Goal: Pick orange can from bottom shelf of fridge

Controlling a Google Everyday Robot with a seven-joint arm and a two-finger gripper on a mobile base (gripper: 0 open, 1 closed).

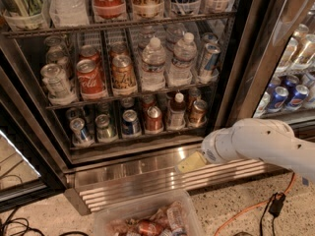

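Early going, with no pick made. Hovering low with the cream-tipped two-finger gripper (191,162) on the end of the white rounded arm (266,141), out in front of the ribbed stainless-steel base (147,173) of the tall black-framed drinks fridge (237,58). Below shelf level, just outside the cabinet, and not touching any can. Open or closed? Impossible to tell from this angle, though clearly carrying nothing.

Left to do, by the look of it: rise to shelf height, reach in past the front edge, close around the target, draw it out. Practically the whole job, then.

Now for the target, the small copper-orange metallic can (198,113) with a silver top rim. Standing upright in the rightmost lane of the dark wire bottom shelf (118,140), right at the front, up and slightly right of the gripper. Same height as its small neighbours, with a dull metallic sheen and a label too dim to read.

Flanked on its left by a small white-capped bottle (176,111), very close. Beyond that a red can with a silver top (154,119), then a blue can (131,123). Close to the fridge frame on the other side. Probably a tight reach, with the bottle the likeliest thing to get nudged.
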